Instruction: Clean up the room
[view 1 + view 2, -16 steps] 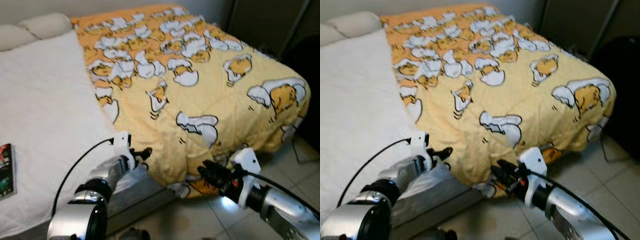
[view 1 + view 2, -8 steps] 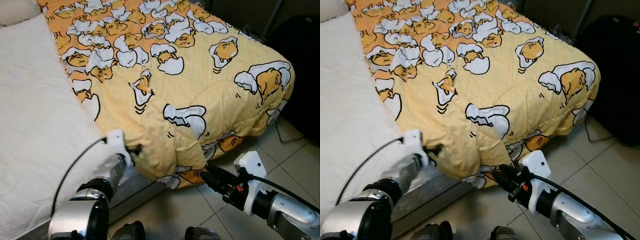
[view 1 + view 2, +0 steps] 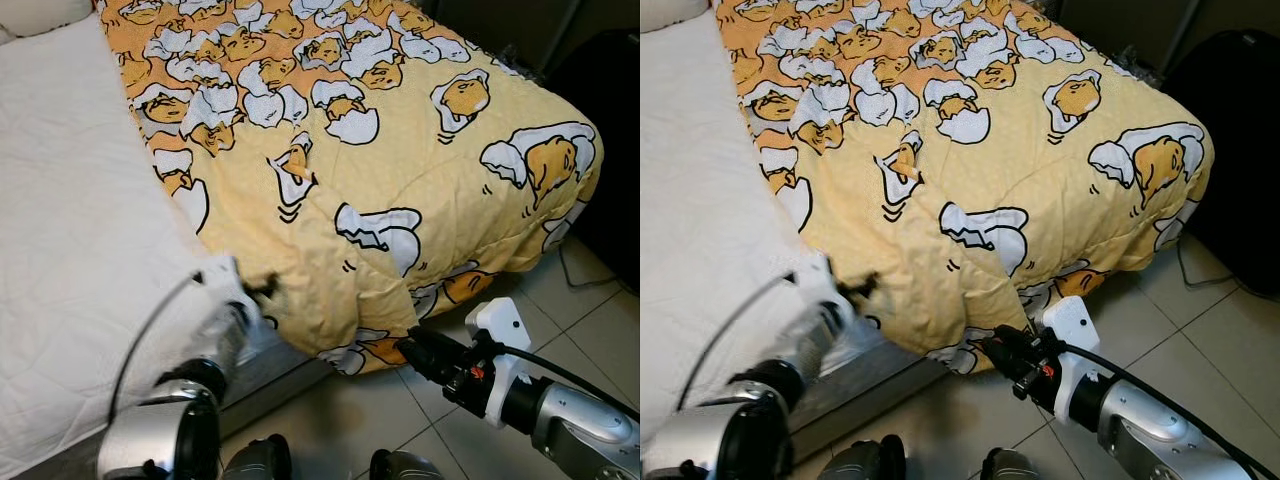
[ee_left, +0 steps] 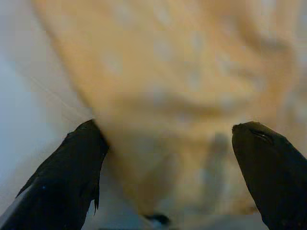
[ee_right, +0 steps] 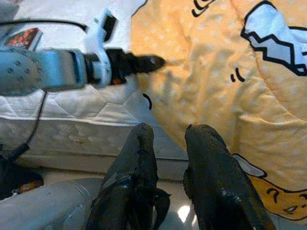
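r wrist view: book (image 5: 25,37) on mattress (image 5: 96,115).

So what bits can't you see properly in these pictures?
- Left gripper: motion-blurred in both eye views, so whether it grips the blanket is unclear.
- Blanket's lower corner: the right gripper covers it.
- Left wrist view: blanket out of focus.
- Bed: cut off by the frame edge.

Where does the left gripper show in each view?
Left eye view: left gripper at the yellow egg-patterned quilt's near edge.
Right eye view: lower left, same edge.
Left wrist view: fingers apart, quilt between.
Right wrist view: reaching in sideways.
Shared landmark: white mattress.
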Controlling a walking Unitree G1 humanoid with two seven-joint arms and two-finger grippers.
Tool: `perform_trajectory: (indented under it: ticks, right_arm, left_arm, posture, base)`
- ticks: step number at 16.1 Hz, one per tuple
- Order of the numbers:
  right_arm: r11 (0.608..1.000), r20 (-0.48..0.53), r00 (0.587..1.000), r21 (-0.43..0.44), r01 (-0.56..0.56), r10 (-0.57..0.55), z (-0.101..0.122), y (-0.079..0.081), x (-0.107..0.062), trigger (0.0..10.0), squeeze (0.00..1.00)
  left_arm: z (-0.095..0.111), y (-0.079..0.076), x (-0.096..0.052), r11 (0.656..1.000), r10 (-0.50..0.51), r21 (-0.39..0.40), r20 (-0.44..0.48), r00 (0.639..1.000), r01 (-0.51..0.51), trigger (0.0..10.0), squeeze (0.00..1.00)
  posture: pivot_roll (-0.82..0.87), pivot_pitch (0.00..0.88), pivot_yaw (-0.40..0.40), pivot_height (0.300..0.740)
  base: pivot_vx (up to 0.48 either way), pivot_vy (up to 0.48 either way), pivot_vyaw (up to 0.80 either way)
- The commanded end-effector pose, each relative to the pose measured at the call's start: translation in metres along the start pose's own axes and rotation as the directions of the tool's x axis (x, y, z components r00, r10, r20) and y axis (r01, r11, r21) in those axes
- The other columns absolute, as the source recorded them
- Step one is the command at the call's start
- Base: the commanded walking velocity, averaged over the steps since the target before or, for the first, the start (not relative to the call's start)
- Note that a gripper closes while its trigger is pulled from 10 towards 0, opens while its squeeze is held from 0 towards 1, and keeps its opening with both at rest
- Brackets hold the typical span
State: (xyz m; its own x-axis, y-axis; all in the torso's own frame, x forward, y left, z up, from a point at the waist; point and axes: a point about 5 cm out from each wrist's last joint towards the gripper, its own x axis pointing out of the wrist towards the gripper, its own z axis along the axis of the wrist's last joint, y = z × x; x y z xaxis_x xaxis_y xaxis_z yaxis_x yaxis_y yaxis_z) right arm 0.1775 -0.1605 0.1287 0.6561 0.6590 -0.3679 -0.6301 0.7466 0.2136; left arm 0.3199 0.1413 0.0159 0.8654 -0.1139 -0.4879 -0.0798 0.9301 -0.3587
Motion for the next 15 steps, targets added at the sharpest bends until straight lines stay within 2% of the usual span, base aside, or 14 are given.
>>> perform_trajectory:
  ticks: [1, 3, 4, 6, 7, 8, 9, 15]
  right_arm:
    - [1.000, -0.008, 1.000, 0.001, -0.004, 0.004, 0.001, 0.002, -0.005, 10.0, 0.00]
    - [1.000, -0.012, 1.000, 0.007, -0.015, 0.016, 0.000, 0.006, -0.009, 10.0, 0.00]
    - [1.000, -0.011, 1.000, 0.013, -0.019, 0.019, 0.000, 0.007, -0.010, 10.0, 0.00]
    - [1.000, -0.011, 1.000, 0.016, -0.021, 0.021, 0.000, 0.008, -0.012, 10.0, 0.00]
    - [1.000, -0.011, 1.000, 0.017, -0.021, 0.021, 0.000, 0.007, -0.012, 10.0, 0.00]
    - [1.000, -0.011, 1.000, 0.017, -0.022, 0.022, 0.000, 0.006, -0.013, 10.0, 0.00]
    - [1.000, -0.011, 1.000, 0.017, -0.024, 0.024, 0.000, 0.006, -0.012, 10.0, 0.00]
    - [0.997, -0.013, 0.997, 0.018, -0.075, 0.075, 0.001, 0.009, -0.011, 10.0, 0.00]
  left_arm:
    - [-0.010, 0.001, -0.001, 1.000, 0.005, -0.028, -0.053, 0.999, -0.006, 10.0, 0.00]
    - [-0.017, 0.009, -0.003, 0.996, 0.068, -0.044, -0.084, 0.994, -0.072, 10.0, 0.00]
    - [-0.017, 0.009, -0.003, 0.992, 0.060, -0.109, -0.079, 0.995, -0.069, 10.0, 0.00]
    - [-0.015, 0.008, -0.003, 0.985, 0.043, -0.164, -0.068, 0.997, -0.054, 10.0, 0.00]
    - [-0.015, 0.006, -0.003, 0.985, 0.009, -0.174, -0.063, 0.998, -0.020, 9.5, 0.00]
    - [-0.016, 0.004, -0.003, 0.987, -0.018, -0.162, -0.068, 0.998, 0.007, 3.4, 0.00]
    - [-0.019, 0.003, -0.004, 0.990, -0.032, -0.138, -0.078, 0.996, 0.021, 0.0, 0.00]
    - [-0.020, 0.003, -0.004, 0.987, -0.050, -0.156, -0.075, 0.996, 0.038, 0.0, 0.00]
  posture:
    - [-0.25, 0.174, 0.054, 0.740]
    - [-0.26, 0.170, 0.060, 0.740]
    - [-0.26, 0.166, 0.062, 0.740]
    - [-0.26, 0.166, 0.062, 0.740]
    - [-0.26, 0.168, 0.062, 0.740]
    - [-0.26, 0.164, 0.061, 0.740]
    - [-0.26, 0.164, 0.058, 0.740]
    - [-0.26, 0.158, 0.052, 0.740]
  base:
    - [0.000, 0.000, 0.00]
    - [0.000, 0.000, 0.00]
    - [0.000, 0.000, 0.00]
    - [0.000, 0.000, 0.00]
    - [0.000, 0.000, 0.00]
    - [0.000, 0.000, 0.00]
    - [0.000, 0.000, 0.00]
    - [0.000, 0.000, 0.00]
